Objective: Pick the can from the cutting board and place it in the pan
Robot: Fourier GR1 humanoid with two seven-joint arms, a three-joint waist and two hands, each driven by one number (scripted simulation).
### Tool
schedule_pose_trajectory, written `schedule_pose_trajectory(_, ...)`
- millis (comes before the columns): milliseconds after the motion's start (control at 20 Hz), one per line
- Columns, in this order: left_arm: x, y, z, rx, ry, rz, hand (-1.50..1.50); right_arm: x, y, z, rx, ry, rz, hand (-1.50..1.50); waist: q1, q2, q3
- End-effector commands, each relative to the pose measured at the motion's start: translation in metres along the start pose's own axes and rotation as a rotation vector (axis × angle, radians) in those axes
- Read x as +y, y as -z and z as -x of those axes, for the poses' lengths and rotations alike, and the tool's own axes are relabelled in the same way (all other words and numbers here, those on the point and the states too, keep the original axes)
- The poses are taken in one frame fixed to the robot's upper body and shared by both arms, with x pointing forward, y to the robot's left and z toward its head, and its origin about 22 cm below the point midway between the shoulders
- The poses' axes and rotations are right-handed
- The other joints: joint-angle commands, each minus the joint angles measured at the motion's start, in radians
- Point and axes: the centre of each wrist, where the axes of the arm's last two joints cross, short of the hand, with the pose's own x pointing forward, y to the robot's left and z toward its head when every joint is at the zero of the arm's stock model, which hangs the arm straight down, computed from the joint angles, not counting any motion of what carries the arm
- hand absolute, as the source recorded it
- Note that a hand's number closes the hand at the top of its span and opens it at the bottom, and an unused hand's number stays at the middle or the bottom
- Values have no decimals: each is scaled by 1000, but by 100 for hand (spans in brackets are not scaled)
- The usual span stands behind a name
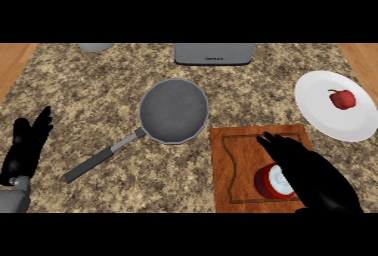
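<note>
Speckled granite counter [88,100] fills the frame. At centre the pan [173,111] lies unfilled; at lower right the cutting board [236,150] carries the can [272,184], upright. Over it the right hand [314,175] is spread, fingers straight, nothing held. The reach is in hand; closing round the can is called for next. At lower left the left hand [28,145] rests open.

We see a speckled granite-look counter [88,90], stone, fairly matt. The pan [173,111] reads as dull grey metal with a finely textured inside and a smooth grey handle. The cutting board [244,150] is reddish-brown wood, grain showing. The can [272,184] has a glossy red side and pale metal top. The plate [325,107] is smooth, white, ceramic-looking. Both hands are matt black.
</note>
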Motion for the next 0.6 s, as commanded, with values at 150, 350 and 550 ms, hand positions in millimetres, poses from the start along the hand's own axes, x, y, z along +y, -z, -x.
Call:
schedule_pose_trajectory(150, -1, 8, -4, 2, 9, 4, 0, 10, 13, 8, 2, -20, -39, -150, -2, 0, 0)
schedule_pose_trajectory(350, -7, 5, -3, 2, 5, -6, 0, 27, 19, -1, -11, -9, -40, -150, -2, 0, 0)
schedule_pose_trajectory(550, 6, 2, 14, -2, -8, -7, 0, 22, 31, 14, 7, -21, -32, -150, 0, 0, 0)
